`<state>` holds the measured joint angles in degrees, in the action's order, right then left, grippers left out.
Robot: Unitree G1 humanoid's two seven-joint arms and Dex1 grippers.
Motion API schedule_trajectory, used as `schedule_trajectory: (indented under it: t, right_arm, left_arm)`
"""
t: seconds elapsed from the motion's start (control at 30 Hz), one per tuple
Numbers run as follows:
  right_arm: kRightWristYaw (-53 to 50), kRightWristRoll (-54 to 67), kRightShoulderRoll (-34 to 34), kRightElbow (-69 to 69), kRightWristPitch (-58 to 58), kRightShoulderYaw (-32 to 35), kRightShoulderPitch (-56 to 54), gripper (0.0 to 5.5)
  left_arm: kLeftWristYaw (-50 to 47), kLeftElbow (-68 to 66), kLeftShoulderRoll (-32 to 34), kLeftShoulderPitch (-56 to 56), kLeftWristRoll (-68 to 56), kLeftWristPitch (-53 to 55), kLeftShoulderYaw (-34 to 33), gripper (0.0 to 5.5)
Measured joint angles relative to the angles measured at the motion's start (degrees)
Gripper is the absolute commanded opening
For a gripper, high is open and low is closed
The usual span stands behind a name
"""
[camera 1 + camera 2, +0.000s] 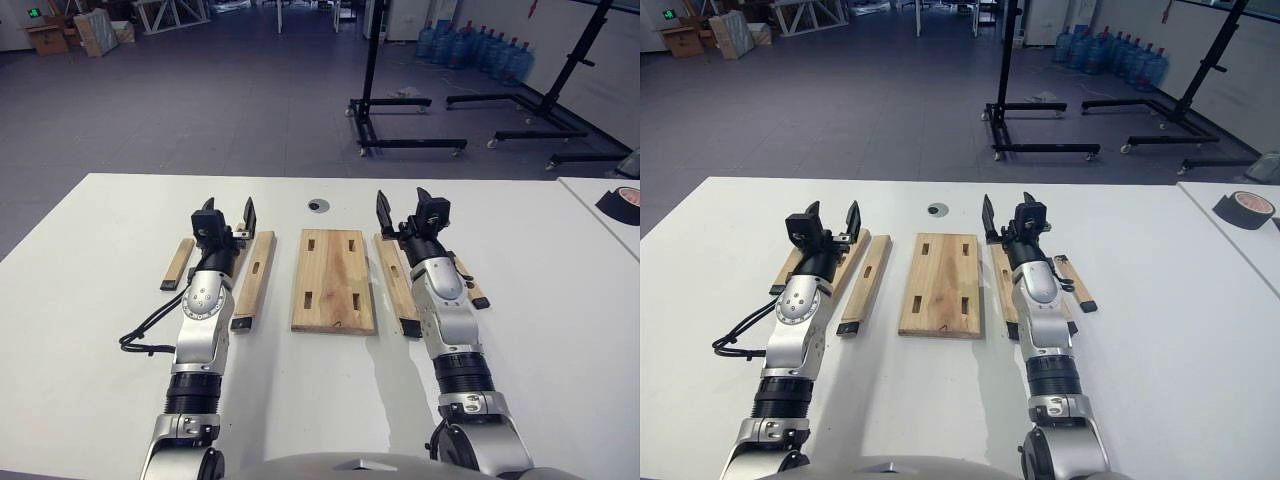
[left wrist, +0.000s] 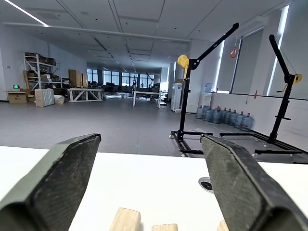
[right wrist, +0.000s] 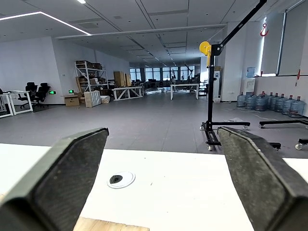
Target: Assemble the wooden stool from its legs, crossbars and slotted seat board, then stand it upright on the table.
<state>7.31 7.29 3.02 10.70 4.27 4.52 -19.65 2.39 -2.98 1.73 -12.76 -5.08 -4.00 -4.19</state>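
Left claw (image 1: pixel 229 214) gapes wide and empty above the left legs (image 1: pixel 255 275). Right claw (image 1: pixel 403 210) does likewise above the right legs (image 1: pixel 393 268). The seat (image 1: pixel 333 280) lies between.

Light: bright, even — ceiling strips (image 2: pixel 24 12) | shadows: soft, faint on table (image 1: pixel 100 300)

bare-wood seat board (image 1: pixel 333 280) on a smooth matt table (image 1: pixel 90 290).

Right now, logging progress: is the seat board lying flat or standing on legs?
Lying flat: the seat board rests on the table, its four slots empty, wooden pieces loose either side.
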Motion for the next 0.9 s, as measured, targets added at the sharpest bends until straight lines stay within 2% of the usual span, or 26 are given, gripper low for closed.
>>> schedule_trajectory:
  t: [0.7, 0.77, 0.9]
  right_arm:
    - [1.63, -0.52, 3.81, -0.13, -0.61, 0.74, -0.02, 4.16]
    - [4.25, 0.27, 7.63, -0.23, -1.86, 2.41, -0.02, 4.16]
    - [11.27, 3.21, 22.05, 6.66, -2.16, 11.35, 0.2, 4.16]
  left_arm:
    - [1.73, 0.56, -0.7, 1.42, -0.98, -0.85, 0.92, 3.8]
    - [1.16, 0.69, -0.73, 1.44, -0.58, -0.99, 0.95, 3.8]
    - [0.52, 2.38, -0.61, 3.51, 1.06, -2.6, 1.11, 3.8]
